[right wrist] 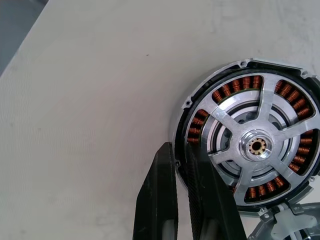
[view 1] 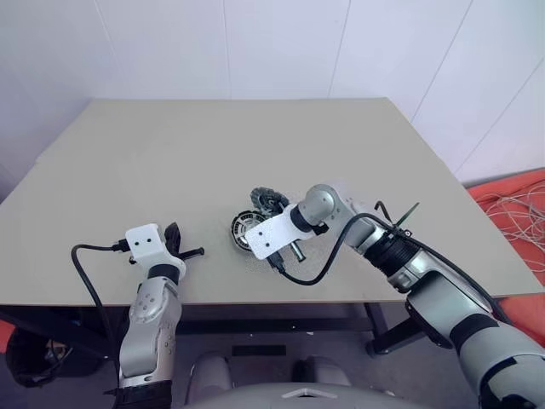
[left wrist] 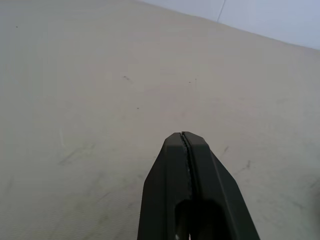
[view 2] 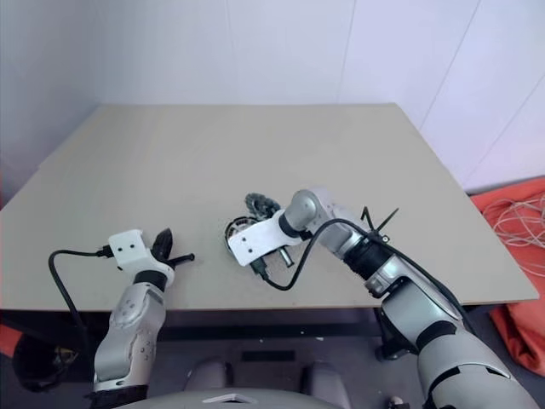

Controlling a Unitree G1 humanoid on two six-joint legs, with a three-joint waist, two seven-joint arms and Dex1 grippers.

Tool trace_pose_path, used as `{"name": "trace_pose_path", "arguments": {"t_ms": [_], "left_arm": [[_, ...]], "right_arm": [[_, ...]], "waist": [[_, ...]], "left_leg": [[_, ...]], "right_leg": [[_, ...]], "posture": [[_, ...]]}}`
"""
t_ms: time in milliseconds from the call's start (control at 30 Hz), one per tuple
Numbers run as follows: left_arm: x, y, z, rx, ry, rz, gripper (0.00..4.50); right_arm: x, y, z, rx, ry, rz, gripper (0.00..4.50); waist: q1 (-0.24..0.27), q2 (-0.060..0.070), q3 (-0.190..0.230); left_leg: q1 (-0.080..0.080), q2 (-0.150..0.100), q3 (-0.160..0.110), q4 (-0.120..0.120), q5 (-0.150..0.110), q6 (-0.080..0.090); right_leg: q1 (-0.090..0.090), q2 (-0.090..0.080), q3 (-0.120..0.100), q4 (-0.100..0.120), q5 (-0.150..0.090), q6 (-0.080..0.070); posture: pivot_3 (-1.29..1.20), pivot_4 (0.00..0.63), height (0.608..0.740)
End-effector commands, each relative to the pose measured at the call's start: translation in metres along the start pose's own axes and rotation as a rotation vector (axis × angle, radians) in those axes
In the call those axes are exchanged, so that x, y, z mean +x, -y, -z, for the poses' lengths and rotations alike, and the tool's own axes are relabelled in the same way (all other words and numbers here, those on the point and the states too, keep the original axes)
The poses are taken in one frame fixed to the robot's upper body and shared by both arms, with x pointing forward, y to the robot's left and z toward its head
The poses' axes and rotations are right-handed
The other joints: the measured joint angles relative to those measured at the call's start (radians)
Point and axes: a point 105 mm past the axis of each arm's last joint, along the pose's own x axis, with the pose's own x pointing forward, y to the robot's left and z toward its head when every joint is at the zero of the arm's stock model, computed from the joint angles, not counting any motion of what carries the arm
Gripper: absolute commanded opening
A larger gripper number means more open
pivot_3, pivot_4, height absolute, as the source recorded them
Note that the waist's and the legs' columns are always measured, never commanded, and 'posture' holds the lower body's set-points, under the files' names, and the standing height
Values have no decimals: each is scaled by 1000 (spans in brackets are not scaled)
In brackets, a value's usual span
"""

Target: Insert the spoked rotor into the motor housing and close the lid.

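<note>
Claw states: right claw [right wrist: 181, 197] pinches the motor housing [right wrist: 248, 145] rim; left claw [left wrist: 187, 150] shut above beige table [view 1: 170, 170].

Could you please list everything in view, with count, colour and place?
table: one, beige, against white walls
housing: one, silver with copper windings, near the table's front edge
rotor: one, silver, spoked, seated in the housing
lid: one, dark grey, just behind the housing
mat: one, orange, on the floor right of the table
cables: a tangle, white, on the mat
left end effector: one, black, shut, over bare table
right end effector: one, black, closed on the housing's rim
</note>
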Motion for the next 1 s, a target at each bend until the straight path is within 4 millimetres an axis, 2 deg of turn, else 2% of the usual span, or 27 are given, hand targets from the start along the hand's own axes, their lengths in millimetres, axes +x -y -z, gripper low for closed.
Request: {"name": "trace_pose_path", "arguments": {"t_ms": [33, 333, 500, 700, 1000], "left_arm": [[2, 3, -12, -3, 53, 11, 0], [3, 4, -9, -7, 43, 19, 0], [5, 4, -8, -6, 38, 25, 0], [6, 5, -8, -6, 36, 26, 0], [5, 5, -7, -6, 34, 26, 0]], "right_arm": [[-18, 11, -24, 77, 108, 52, 3], [-43, 0, -29, 305, 141, 38, 3], [-50, 1, -26, 440, 142, 80, 3], [-52, 2, -20, 602, 134, 122, 3], [-51, -1, -24, 711, 145, 107, 3]], "waist": [[1, 0, 0], [5, 0, 1], [4, 0, 1], [4, 0, 1], [5, 0, 1]], "left_leg": [[0, 0, 0, 0, 0, 0], [-3, 0, 0, 0, -1, 1], [-1, 0, 0, 0, -1, 1], [-1, 0, 0, 0, -1, 1], [-1, 0, 0, 0, 0, 1]], "right_leg": [[0, 0, 0, 0, 0, 0], [-1, 0, 0, -1, 0, -1], [-1, 0, 0, 0, 0, -1], [-1, 0, 0, 0, 0, -1], [-1, 0, 0, 0, 0, -1]], "posture": [[0, 0, 740], [0, 0, 740], [0, 0, 740], [0, 0, 740], [0, 0, 740]]}}
